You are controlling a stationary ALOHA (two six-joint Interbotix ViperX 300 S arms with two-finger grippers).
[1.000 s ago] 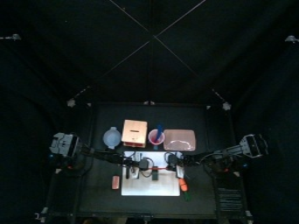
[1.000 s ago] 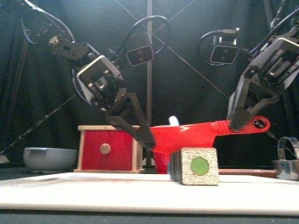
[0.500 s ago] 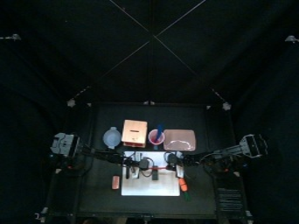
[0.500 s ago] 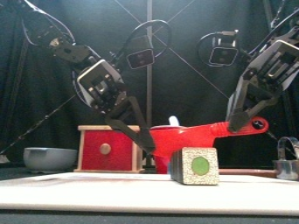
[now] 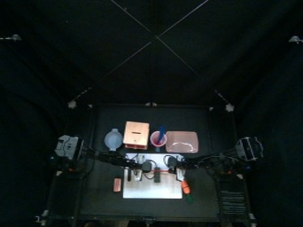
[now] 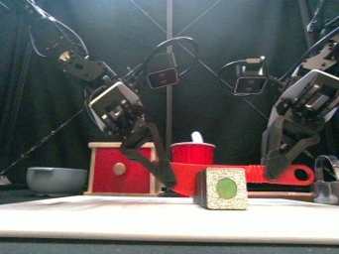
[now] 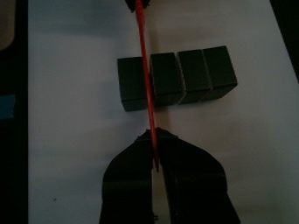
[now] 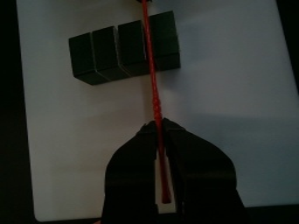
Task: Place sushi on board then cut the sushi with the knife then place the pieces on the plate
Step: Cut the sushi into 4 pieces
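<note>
The red knife (image 6: 294,177) has dropped lower since the earlier frame. The left gripper (image 7: 149,133) clamps its blade tip. The blade crosses the sushi roll (image 7: 193,77) beside one end block, on the white board (image 7: 70,131), bare margin all round. The right gripper (image 8: 156,128) clamps the handle.

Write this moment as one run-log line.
step: cut | left gripper, right gripper: shut on red knife | knife across sushi roll, on white board

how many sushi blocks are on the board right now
4 sushi blocks, side by side in one row on the white cutting board; the red knife crosses the row near one end block. None looks hidden.
</note>
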